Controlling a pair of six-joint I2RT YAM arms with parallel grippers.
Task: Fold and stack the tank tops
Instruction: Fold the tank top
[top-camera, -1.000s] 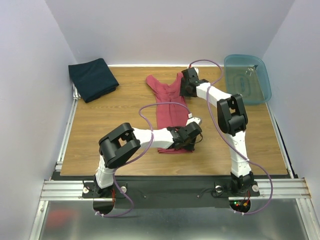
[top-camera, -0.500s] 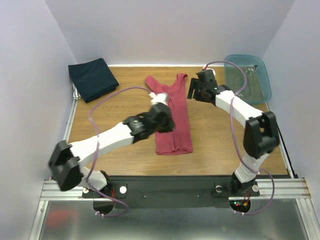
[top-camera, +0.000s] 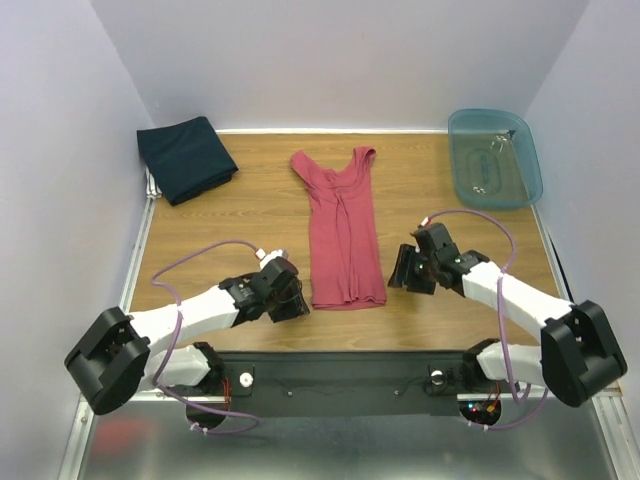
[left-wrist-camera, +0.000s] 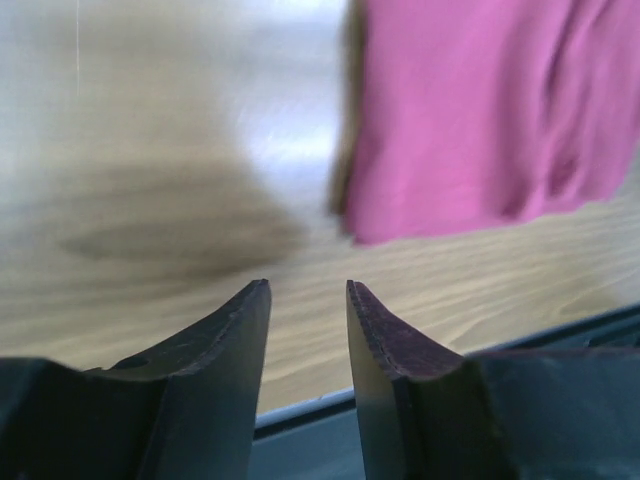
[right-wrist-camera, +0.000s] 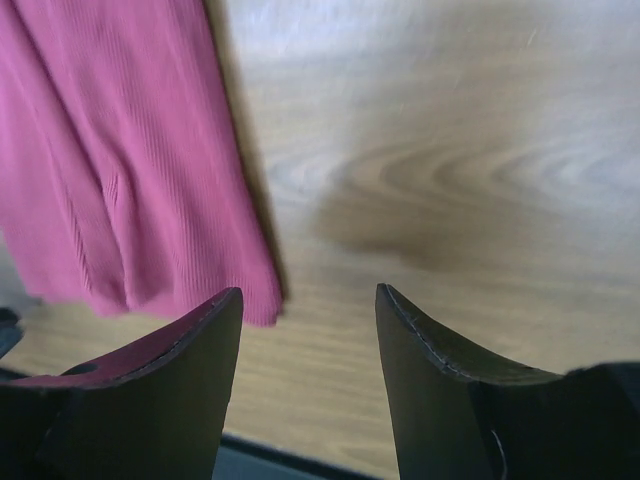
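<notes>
A maroon tank top (top-camera: 343, 228) lies folded lengthwise into a narrow strip on the middle of the wooden table, straps toward the far side. Its hem shows in the left wrist view (left-wrist-camera: 480, 120) and in the right wrist view (right-wrist-camera: 120, 170). A navy tank top (top-camera: 185, 157) sits folded at the far left corner. Just left of the maroon hem, my left gripper (top-camera: 290, 300) stands open and empty over bare wood (left-wrist-camera: 308, 290). My right gripper (top-camera: 398, 270) is open and empty too, just right of the hem (right-wrist-camera: 308, 295).
A translucent blue tub (top-camera: 494, 158) stands at the far right corner of the table (top-camera: 230, 240). The table's near edge and its metal rail (top-camera: 350, 372) run close behind both grippers. White walls close in the left, right and far sides.
Both arms have drawn back from the maroon top toward the near edge. The left gripper went from the cloth's right side to beside the hem; the right came from the straps. Both let go.
</notes>
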